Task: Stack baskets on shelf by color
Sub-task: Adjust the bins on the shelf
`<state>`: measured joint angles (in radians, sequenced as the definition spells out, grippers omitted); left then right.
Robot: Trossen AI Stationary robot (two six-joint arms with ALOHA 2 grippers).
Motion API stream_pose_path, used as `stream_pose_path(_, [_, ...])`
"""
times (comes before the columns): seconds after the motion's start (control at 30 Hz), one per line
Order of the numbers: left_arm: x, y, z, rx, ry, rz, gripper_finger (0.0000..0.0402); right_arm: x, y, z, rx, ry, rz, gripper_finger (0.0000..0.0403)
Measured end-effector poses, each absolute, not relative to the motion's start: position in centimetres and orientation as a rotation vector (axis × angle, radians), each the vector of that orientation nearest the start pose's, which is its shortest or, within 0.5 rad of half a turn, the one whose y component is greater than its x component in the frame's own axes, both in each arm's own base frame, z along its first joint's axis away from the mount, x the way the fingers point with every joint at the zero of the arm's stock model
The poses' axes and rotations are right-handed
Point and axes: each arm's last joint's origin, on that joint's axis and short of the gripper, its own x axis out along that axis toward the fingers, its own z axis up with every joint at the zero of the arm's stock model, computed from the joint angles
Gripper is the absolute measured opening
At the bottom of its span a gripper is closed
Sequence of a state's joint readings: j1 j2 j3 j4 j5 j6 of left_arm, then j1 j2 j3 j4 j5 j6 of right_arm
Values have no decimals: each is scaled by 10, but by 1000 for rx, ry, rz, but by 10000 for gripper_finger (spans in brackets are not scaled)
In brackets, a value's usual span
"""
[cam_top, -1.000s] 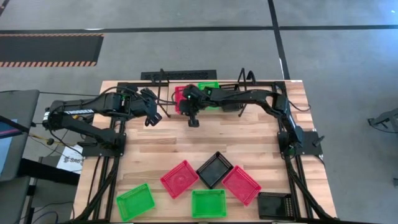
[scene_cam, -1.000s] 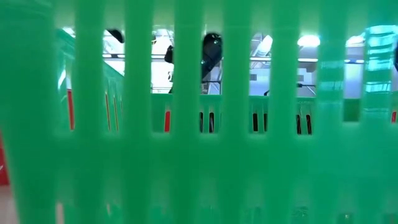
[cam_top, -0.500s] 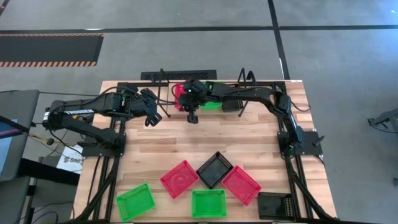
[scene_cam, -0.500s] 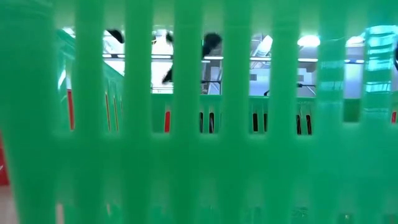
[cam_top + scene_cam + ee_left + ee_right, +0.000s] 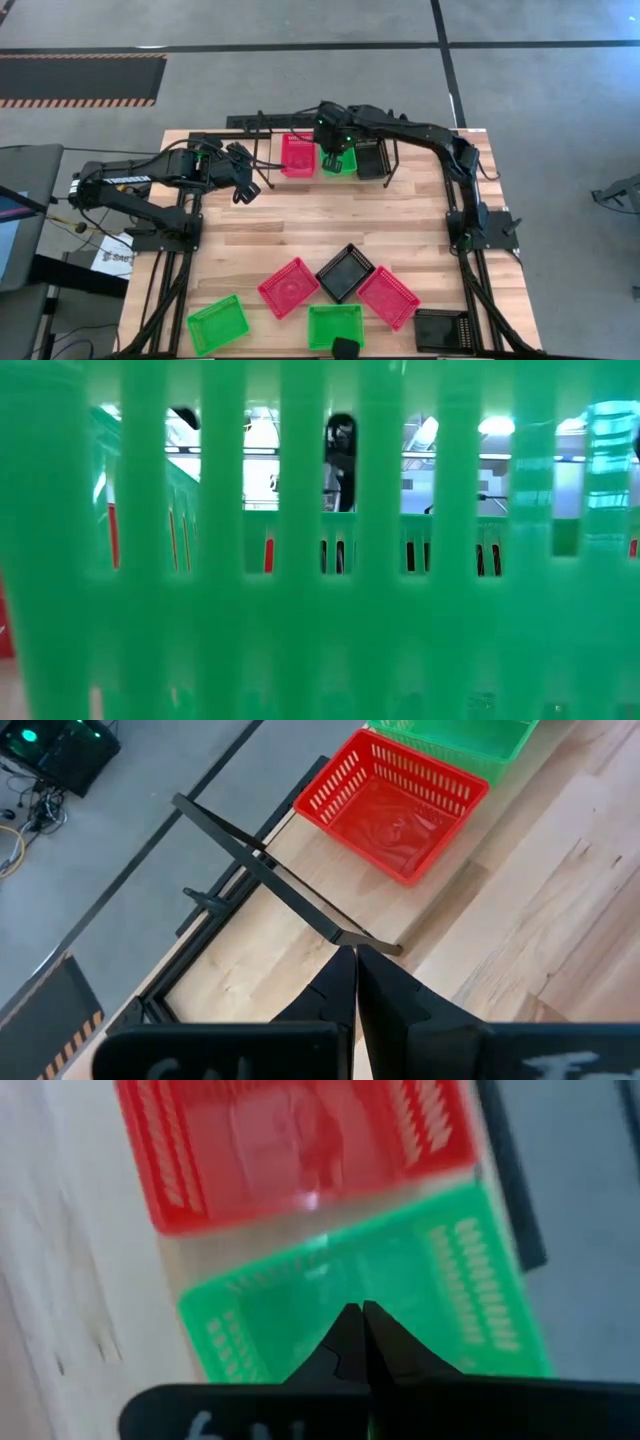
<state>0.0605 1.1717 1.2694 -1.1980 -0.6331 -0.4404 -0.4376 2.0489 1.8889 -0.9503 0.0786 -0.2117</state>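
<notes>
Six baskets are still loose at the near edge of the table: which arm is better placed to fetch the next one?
Neither is close. The left gripper looks marginally better placed: shut, empty, clear of the shelf, while the right gripper hangs over the green basket there.

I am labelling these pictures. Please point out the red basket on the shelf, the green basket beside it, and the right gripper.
red basket on the shelf (image 5: 297, 153), high view, its floor.
green basket on the shelf (image 5: 400, 1305), right wrist view, its floor.
right gripper (image 5: 336, 160), high view, its fingertips, above the green basket.
</notes>
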Motion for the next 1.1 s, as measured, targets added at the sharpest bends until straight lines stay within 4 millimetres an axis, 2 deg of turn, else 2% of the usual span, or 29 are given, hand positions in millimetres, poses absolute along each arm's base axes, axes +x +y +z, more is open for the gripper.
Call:
stream_pose_path(0.17, [195,29,349,-59,912,834,0,390,-186,252,36,1190,-332,0])
stream_pose_path(0.43, [195,29,349,-57,914,832,0,396,-167,230,85,1188,-246,0])
stream_pose_path(0.7, [195,29,349,-56,914,832,0,411,-155,234,65,1077,-225,0])
stream_pose_path(0.97, [195,29,349,-56,914,832,0,409,-155,236,65,1083,-230,0])
stream_pose_path(1.1, [195,29,349,-56,914,832,0,398,-157,264,16,1094,-319,0])
